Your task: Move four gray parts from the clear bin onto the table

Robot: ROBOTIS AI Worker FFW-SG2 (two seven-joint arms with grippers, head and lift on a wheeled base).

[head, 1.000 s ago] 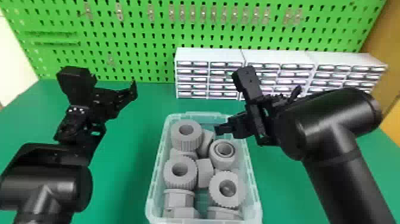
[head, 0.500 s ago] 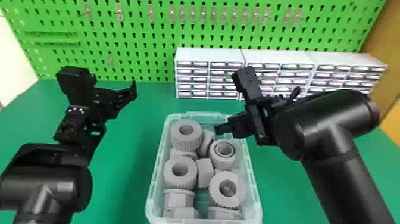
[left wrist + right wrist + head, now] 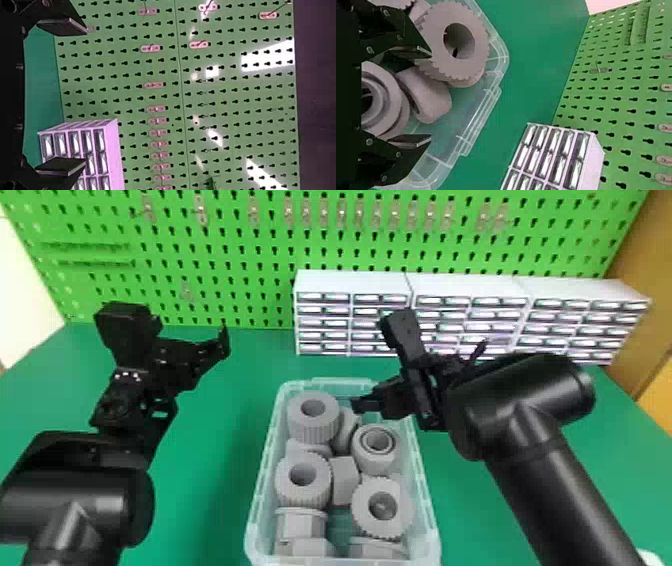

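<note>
Right claw (image 3: 425,97) has edged in at the far right corner of the bin (image 3: 430,537), wide and empty, first pick likely on, now needing to drop astride a part (image 3: 434,94).

Free passage: green bench (image 3: 212,475) between left arm (image 3: 75,500) and clear bin (image 3: 264,470); narrower strip beyond bin. Far side blocked—drawer units (image 3: 350,282), pegboard (image 3: 240,277) behind. Right claw (image 3: 419,374) obstructs bin's far right corner. Gray parts (image 3: 314,427) crowd interior; small near gap between them.
</note>
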